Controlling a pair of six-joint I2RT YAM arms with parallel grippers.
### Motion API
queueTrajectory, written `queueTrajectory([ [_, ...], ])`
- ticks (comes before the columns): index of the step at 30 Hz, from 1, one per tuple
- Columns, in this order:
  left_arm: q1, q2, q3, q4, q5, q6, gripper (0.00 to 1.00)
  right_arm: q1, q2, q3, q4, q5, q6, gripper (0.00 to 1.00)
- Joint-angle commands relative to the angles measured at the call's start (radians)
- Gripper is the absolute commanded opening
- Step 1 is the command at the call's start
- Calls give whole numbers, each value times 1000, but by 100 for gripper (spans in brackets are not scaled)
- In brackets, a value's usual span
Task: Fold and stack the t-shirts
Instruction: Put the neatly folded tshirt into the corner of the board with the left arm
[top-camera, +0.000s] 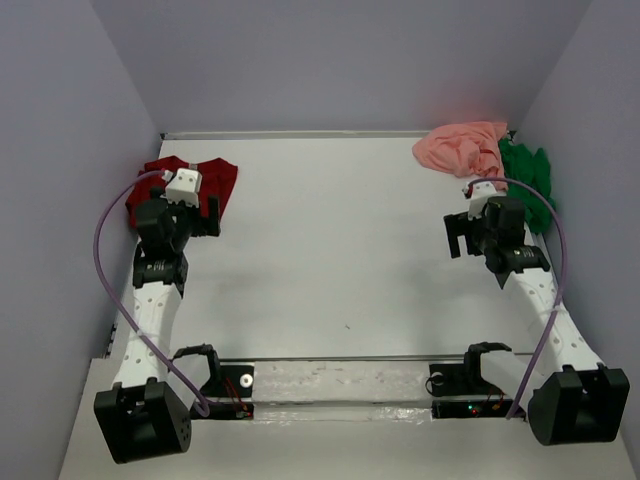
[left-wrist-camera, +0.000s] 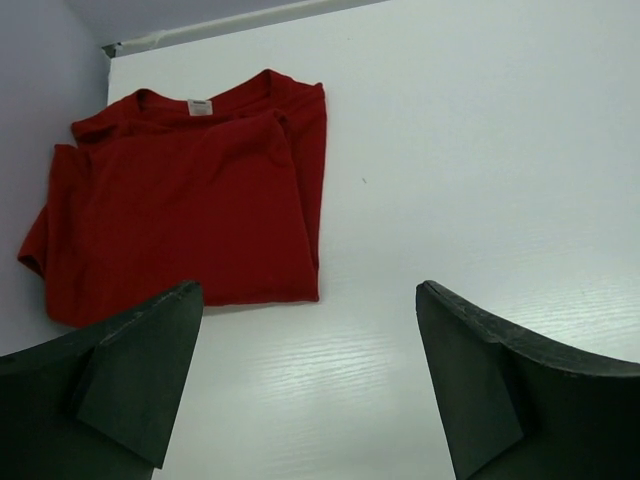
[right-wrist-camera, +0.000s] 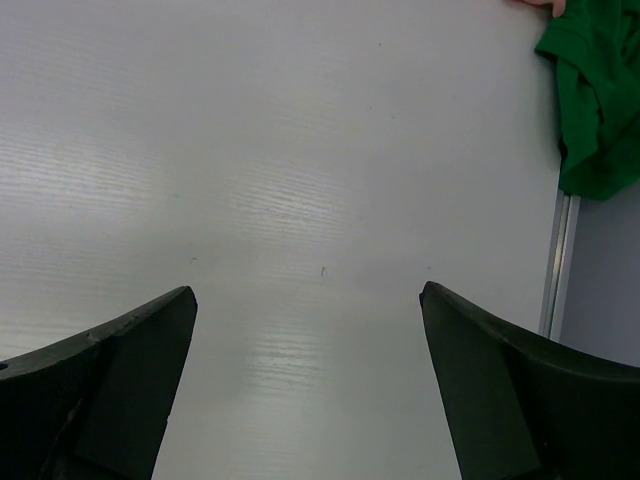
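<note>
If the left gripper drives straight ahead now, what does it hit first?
Probably the bare table, beside the dark red t-shirt; the left gripper frames tabletop and the shirt's edge between open jaws. Depth unclear.

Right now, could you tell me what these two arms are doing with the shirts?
Neither arm is holding anything. The dark red t-shirt lies folded at the far left of the table, and the left gripper hovers beside it, open and empty. The salmon pink t-shirt and the green t-shirt lie crumpled together in the far right corner, not yet folded. The right gripper hangs near them over bare table, also open.
</note>
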Motion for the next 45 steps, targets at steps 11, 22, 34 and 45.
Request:
queueTrajectory([
  [11, -1, -51, -124, 212, 191, -87, 99, -116, -67, -26, 80, -182, -55, 100],
  [22, 1, -120, -177, 230, 230, -70, 99, -130, -24, 11, 48, -150, -10, 100],
  [34, 31, -133, -220, 252, 273, -70, 99, -130, 97, 77, -52, -268, -35, 100],
  [45, 33, -131, -223, 305, 153, -100, 99, -130, 128, 106, -98, -286, -46, 100],
])
